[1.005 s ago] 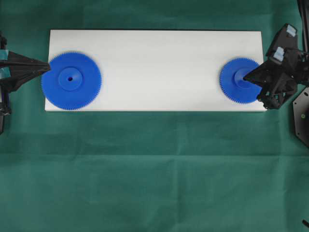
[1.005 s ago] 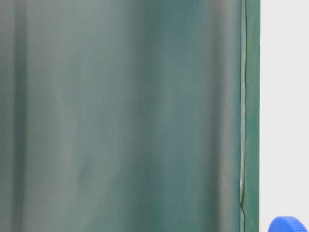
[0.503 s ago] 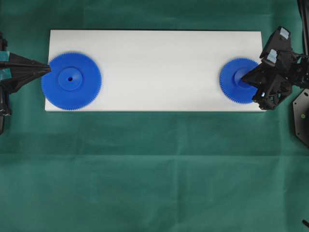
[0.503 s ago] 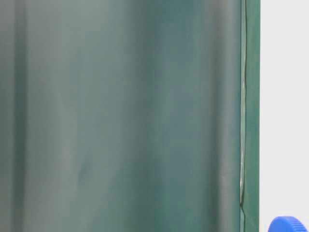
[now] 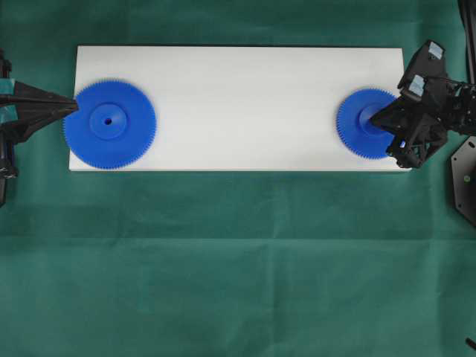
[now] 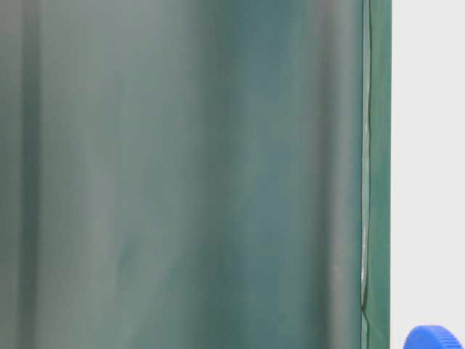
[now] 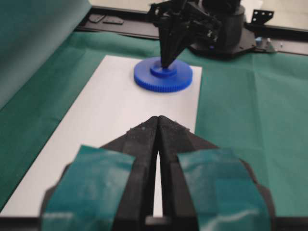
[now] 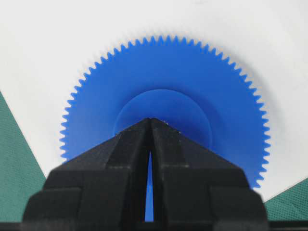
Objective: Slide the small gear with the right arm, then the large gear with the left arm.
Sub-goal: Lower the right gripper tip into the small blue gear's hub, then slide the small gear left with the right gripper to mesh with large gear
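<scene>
Looks like you'd barely started: both gears sat at opposite ends of the white board (image 5: 238, 89) on the green surface (image 5: 238, 260). The large gear (image 5: 110, 125) lay at the 9 o'clock end, your left claw (image 5: 73, 106) clenched high above its rim. The small gear (image 5: 364, 123) lay at 3 o'clock, your right claw (image 5: 374, 118) clenched, tips on its hub.

left gripper (image 5: 74, 105) closed — right gripper (image 5: 374, 117) closed, tilted down
</scene>
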